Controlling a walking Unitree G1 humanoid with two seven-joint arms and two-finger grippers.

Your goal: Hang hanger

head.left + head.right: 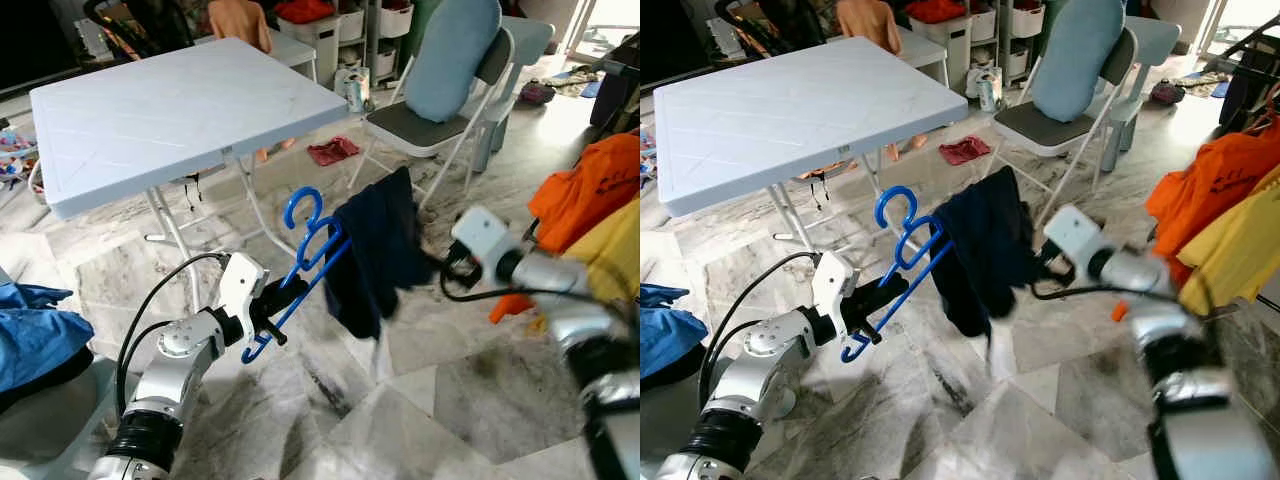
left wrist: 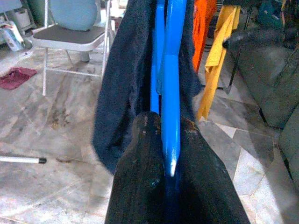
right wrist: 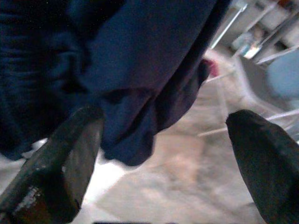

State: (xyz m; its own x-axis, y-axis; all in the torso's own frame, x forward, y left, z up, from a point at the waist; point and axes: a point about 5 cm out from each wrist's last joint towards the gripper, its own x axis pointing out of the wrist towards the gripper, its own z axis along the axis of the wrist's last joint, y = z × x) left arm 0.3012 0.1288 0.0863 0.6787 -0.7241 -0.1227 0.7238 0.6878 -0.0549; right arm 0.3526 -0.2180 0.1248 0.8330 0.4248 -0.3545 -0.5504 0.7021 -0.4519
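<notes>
My left gripper (image 1: 278, 303) is shut on the lower end of a blue plastic hanger (image 1: 312, 250), which it holds up at a slant with the hook (image 1: 300, 206) on top. In the left wrist view the blue bar (image 2: 170, 93) runs up from between the black fingers (image 2: 140, 177). A dark navy garment (image 1: 375, 250) is draped over the hanger's far end and hangs down. Just right of this garment is my right gripper (image 1: 432, 268), open. Seen from the right wrist, the navy cloth (image 3: 117, 60) lies just beyond its spread fingers (image 3: 60, 163).
A white folding table (image 1: 180, 110) stands behind the hanger. A folding chair with a light blue cushion (image 1: 440, 110) is at the back right. Orange and yellow clothes (image 1: 590, 200) hang at the right edge. A red cloth (image 1: 332, 150) lies on the marble floor.
</notes>
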